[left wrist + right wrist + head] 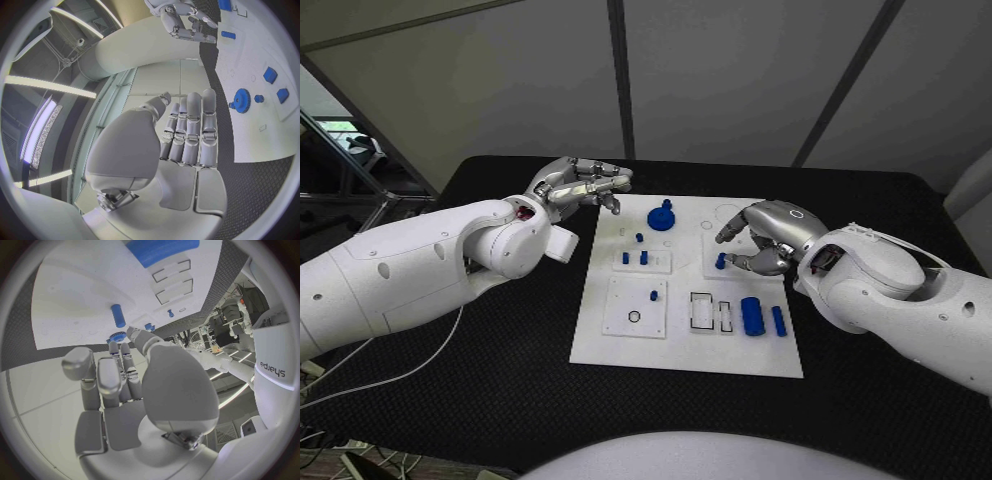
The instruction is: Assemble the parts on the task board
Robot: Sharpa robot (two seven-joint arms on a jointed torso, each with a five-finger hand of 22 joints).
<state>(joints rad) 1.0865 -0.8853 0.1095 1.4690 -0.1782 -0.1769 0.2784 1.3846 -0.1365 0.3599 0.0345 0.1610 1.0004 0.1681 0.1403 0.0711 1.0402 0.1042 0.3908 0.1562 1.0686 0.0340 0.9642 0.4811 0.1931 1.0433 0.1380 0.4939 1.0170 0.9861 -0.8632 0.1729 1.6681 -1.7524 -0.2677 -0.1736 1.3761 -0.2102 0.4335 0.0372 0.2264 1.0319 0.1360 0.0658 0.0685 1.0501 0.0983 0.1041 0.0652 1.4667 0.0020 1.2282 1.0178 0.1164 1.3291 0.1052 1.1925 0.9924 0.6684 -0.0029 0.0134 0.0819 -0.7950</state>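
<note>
Both hands hover empty over the table — left hand [583, 183] fingers straight and apart off the task board's [678, 355] far-left corner, right hand [764, 238] loosely spread above its right side — blue parts [753, 316] lie on it.

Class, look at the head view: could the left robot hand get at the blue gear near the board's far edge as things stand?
Probably yes. The left robot hand hangs beside the task board, holding nothing, and the blue gear stands close by with only bare board between them. The right robot hand sits farther along, clear of that path.
</note>
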